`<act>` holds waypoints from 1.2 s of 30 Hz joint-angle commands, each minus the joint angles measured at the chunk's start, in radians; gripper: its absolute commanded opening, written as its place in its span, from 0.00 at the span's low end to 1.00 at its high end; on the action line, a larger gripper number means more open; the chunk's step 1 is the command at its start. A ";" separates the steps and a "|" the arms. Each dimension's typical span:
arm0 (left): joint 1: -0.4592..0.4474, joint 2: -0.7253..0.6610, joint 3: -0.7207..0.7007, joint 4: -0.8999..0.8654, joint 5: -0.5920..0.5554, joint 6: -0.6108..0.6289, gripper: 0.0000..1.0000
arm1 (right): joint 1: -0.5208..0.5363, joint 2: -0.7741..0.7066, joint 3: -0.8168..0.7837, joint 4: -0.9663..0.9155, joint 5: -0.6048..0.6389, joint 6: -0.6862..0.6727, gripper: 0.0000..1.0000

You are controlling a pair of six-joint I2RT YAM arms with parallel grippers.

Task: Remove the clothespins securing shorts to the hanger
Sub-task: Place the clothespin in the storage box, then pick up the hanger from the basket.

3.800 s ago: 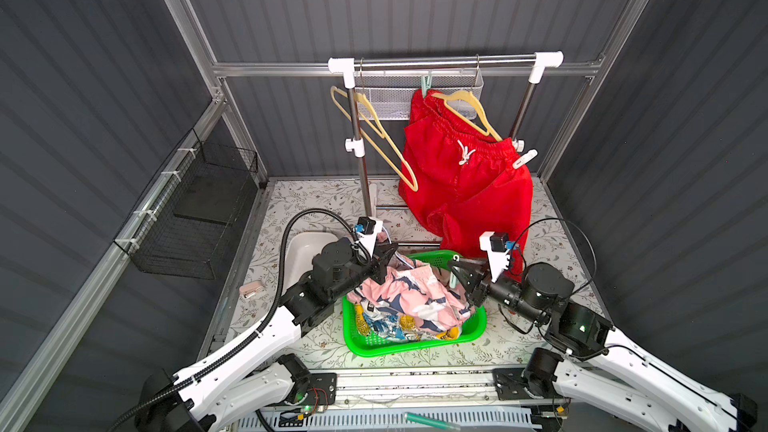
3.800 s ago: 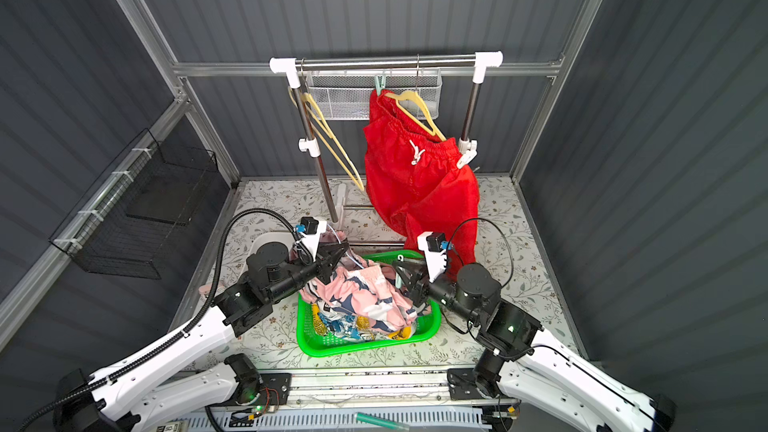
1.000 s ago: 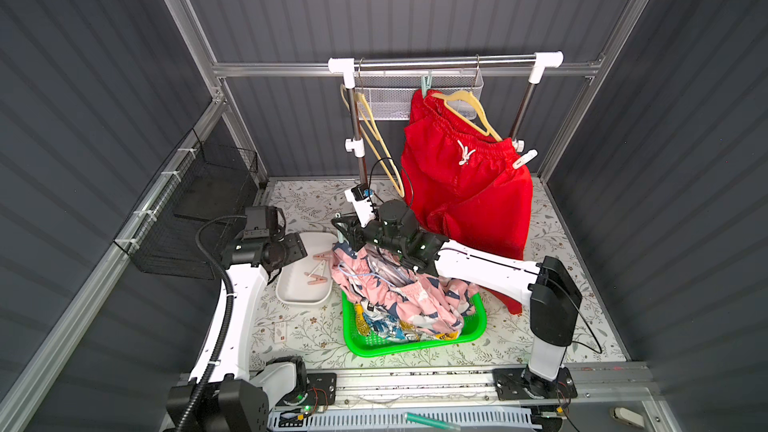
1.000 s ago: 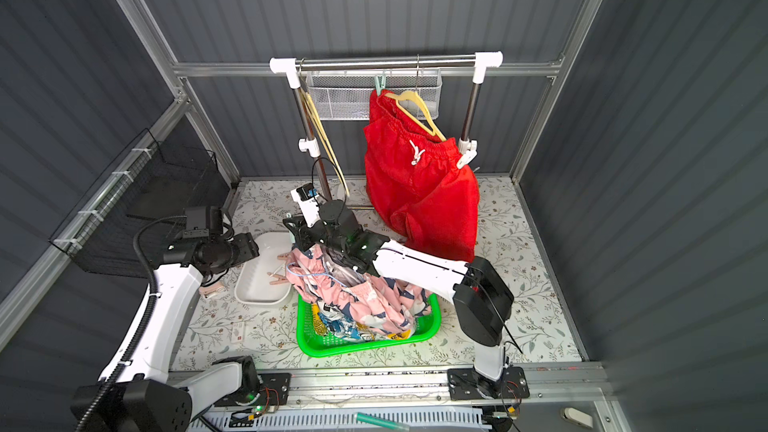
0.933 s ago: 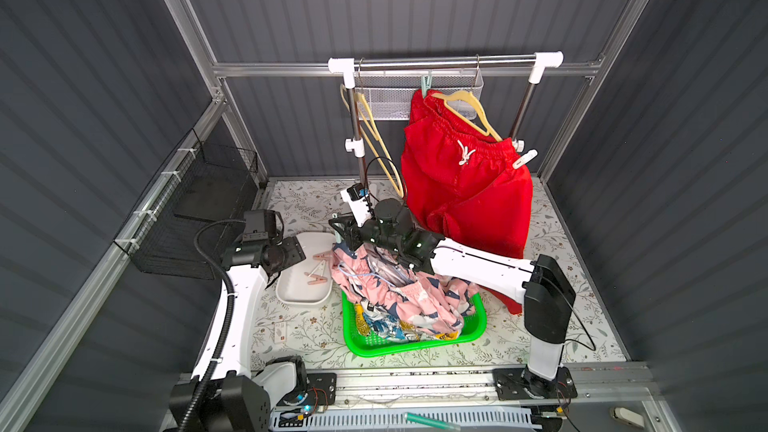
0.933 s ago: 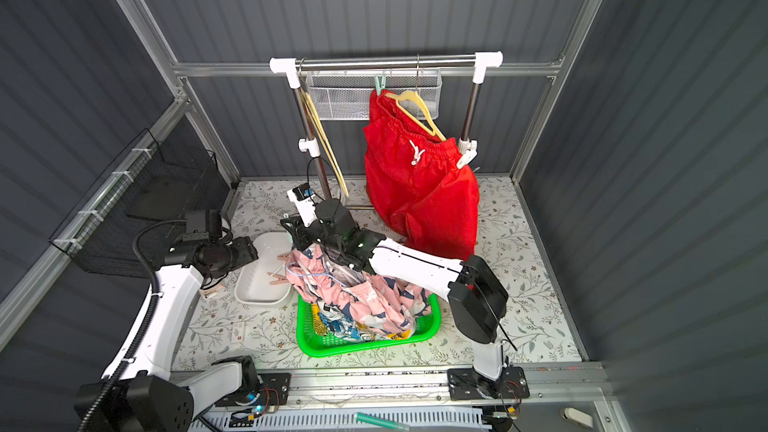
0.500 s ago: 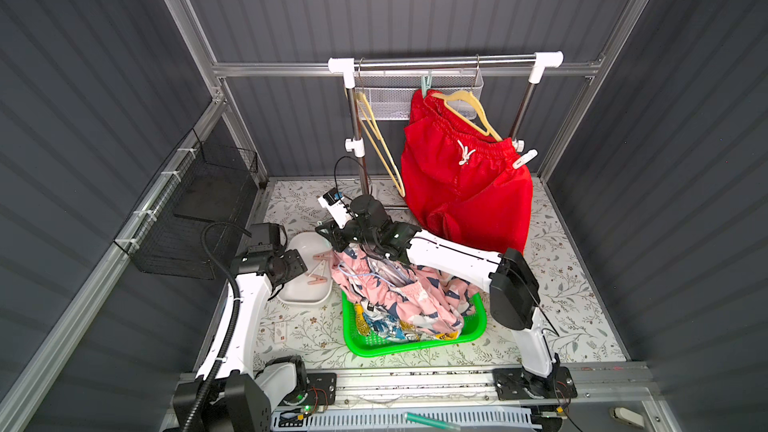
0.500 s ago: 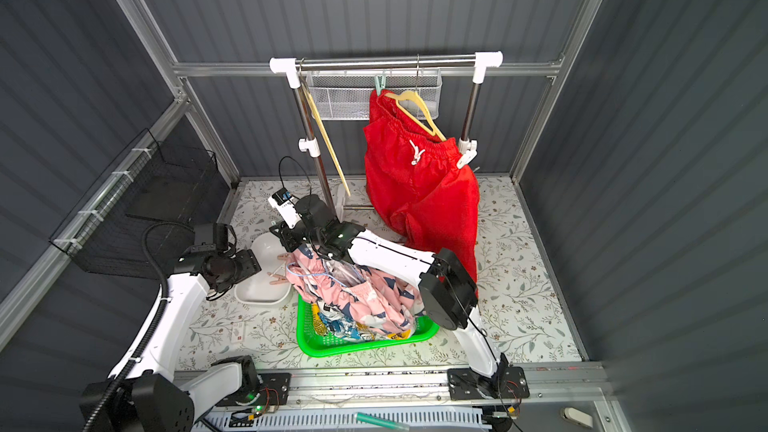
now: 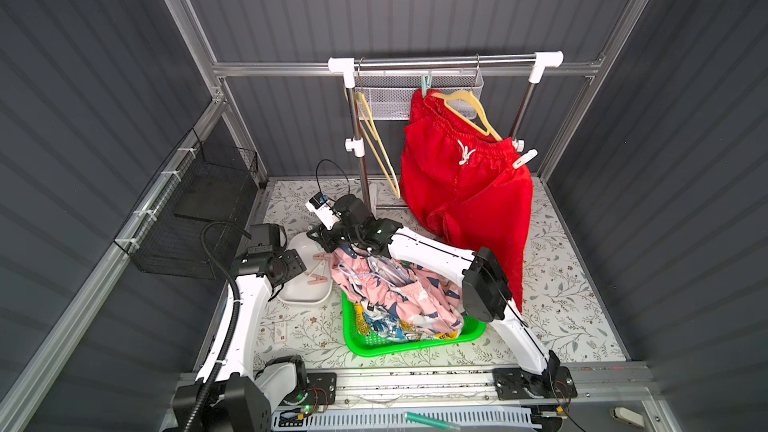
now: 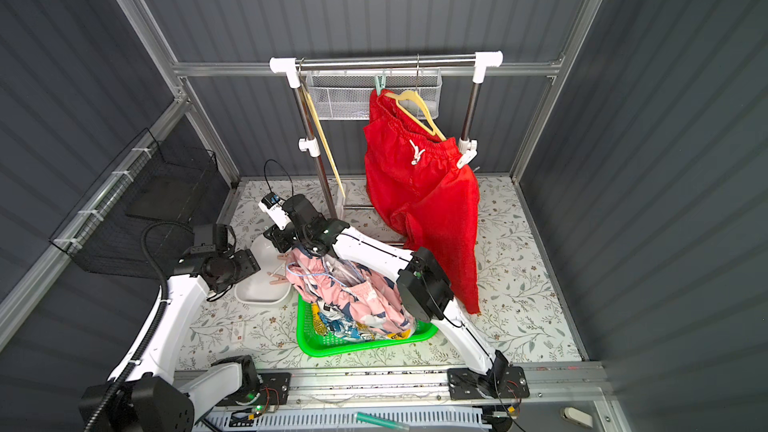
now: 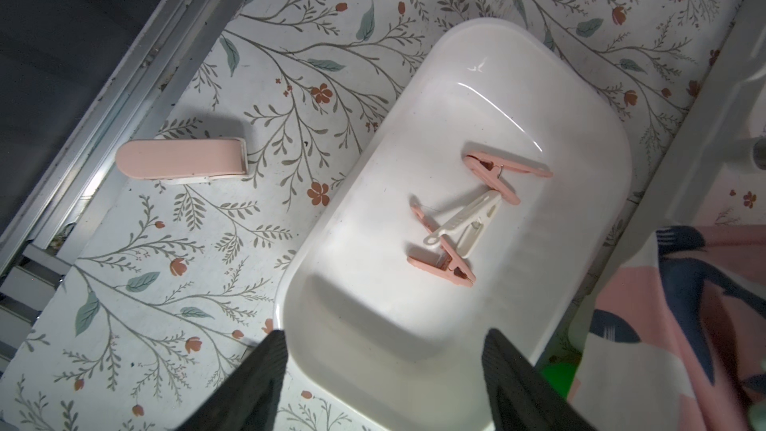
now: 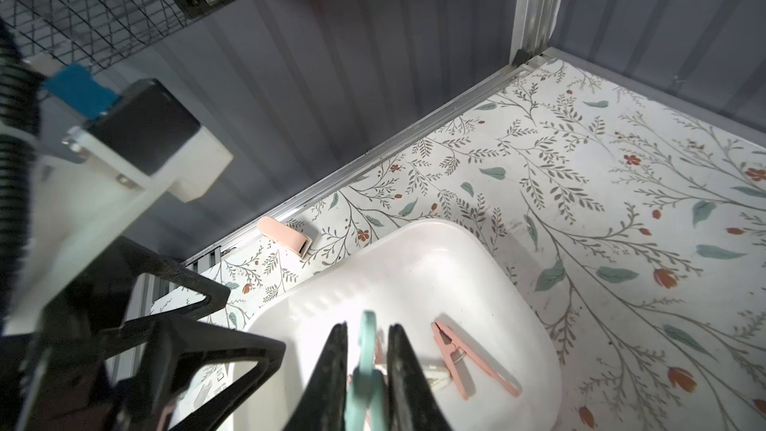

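Right pincer [image 12: 367, 328] is gripping a mint clothespin [image 12: 364, 387] lengthwise, above the white tray [image 12: 435, 223]; left pincer [image 11: 386, 335] is hovering open.

This is a robotics lab test cell rather than a home: grey ribbed wall panels [image 9: 415, 6] sit in a bare aluminium frame [image 9: 270, 69], and two white robot arms [image 9: 245, 305] are bolted to a metal base rail [image 9: 415, 376] with exposed wiring [image 9: 318, 393]. The laundry setting is staged (a floral floor sheet [image 9: 573, 284], a clothes rail [image 9: 444, 62] with red shorts [image 9: 465, 184], a green basket [image 9: 399, 349]).
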 commanded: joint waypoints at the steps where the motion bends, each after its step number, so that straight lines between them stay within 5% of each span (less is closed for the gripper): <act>1: 0.009 -0.032 -0.017 -0.004 -0.023 -0.031 0.76 | -0.003 0.032 0.045 -0.034 -0.026 -0.009 0.19; 11: 0.009 -0.043 -0.017 -0.004 -0.031 -0.034 0.76 | -0.003 0.100 0.095 -0.040 -0.030 0.016 0.30; 19: 0.009 -0.048 -0.017 -0.005 -0.028 -0.031 0.76 | -0.008 0.081 0.117 -0.044 -0.007 0.008 0.53; 36: 0.010 -0.038 -0.017 0.009 0.031 -0.006 0.77 | -0.052 -0.190 -0.052 -0.006 0.072 -0.047 0.59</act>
